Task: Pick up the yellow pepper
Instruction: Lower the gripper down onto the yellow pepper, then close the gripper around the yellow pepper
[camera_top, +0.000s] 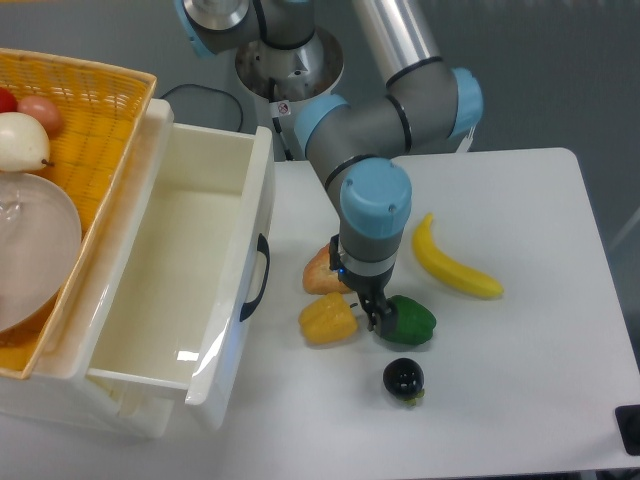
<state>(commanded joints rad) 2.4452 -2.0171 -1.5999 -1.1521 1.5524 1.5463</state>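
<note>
The yellow pepper is small, blocky and glossy and lies on the white table just right of the drawer front. My gripper points down just to its right, over the gap between it and the green pepper. Its dark fingers are well above the green pepper's left side. The wrist hides most of the fingers, so I cannot tell their spread. Nothing is visibly held.
A brown bread roll lies behind the yellow pepper, partly under the wrist. A banana lies to the right and a dark round fruit in front. An open white drawer and a yellow basket holding fruit stand to the left.
</note>
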